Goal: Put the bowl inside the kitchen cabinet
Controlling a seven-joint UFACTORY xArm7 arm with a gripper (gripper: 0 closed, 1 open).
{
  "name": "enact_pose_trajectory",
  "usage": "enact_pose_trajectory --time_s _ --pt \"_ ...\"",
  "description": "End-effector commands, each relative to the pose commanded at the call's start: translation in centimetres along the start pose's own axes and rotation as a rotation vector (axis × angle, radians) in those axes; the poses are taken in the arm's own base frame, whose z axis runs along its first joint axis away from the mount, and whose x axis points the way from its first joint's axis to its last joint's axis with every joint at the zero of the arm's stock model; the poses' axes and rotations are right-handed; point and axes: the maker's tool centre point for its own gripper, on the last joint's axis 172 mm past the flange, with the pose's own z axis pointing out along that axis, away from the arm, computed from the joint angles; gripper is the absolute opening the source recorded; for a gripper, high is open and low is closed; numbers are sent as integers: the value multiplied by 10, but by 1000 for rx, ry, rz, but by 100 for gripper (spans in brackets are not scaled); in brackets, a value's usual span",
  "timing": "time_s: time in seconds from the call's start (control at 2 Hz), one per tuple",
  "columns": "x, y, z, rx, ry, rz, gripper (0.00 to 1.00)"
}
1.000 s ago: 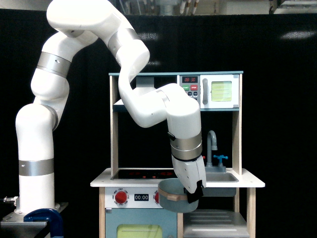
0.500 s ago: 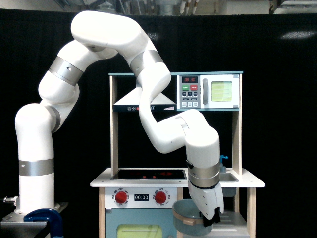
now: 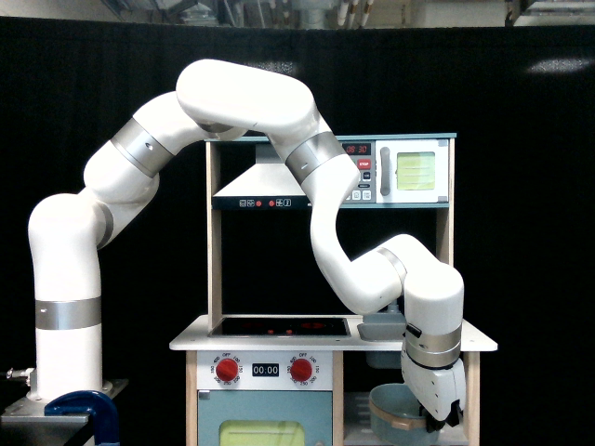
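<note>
Below counter, end effector (image 3: 444, 415) clamped on bowl (image 3: 398, 410) rim, at kitchen cabinet (image 3: 409, 400).

Arm (image 3: 251, 102): glossy white rounded link housings, brushed silver joint bands (four visible), white cylindrical base column, dark claw (image 3: 446, 413) at the wrist end.

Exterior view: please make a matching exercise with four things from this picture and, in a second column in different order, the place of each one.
Things:
1. bowl
2. microwave
3. red knobs
4. blue clamp

Places:
A. top of the toy kitchen, toward the view's right
B. by the arm's base, bottom left corner of the view
C. front panel under the stovetop
D. under the counter, at the gripper

Pairs: 1-D, 2-A, 3-C, 4-B
</note>
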Motion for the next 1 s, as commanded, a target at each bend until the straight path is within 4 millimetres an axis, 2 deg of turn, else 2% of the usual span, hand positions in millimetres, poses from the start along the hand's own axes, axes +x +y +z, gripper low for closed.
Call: enact_pose_trajectory --time_s 0.5,1.0 --pt "34 -42 41 0 0 0 0" --pt "31 -66 75 0 0 0 0"
